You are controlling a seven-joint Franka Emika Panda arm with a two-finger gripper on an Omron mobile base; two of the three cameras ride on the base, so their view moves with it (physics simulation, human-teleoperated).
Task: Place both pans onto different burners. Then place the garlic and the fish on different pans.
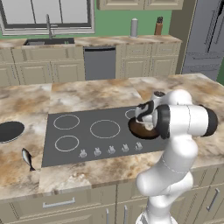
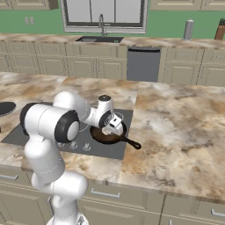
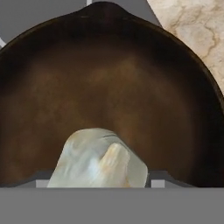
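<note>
Over on the left, the black pan [image 1: 9, 131] sits on the counter [image 1: 26, 103], with the fish [image 1: 27, 158] lying near it. Next comes the cooktop [image 1: 87, 140]. At its right side, the gripper [image 3: 98, 183] pinches the garlic [image 3: 97, 161] over the brown pan [image 2: 107, 135].

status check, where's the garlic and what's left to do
Pincer over brown pan on the cooktop, garlic between the tips. Black pan and fish on the counter. Nothing in the way.
</note>
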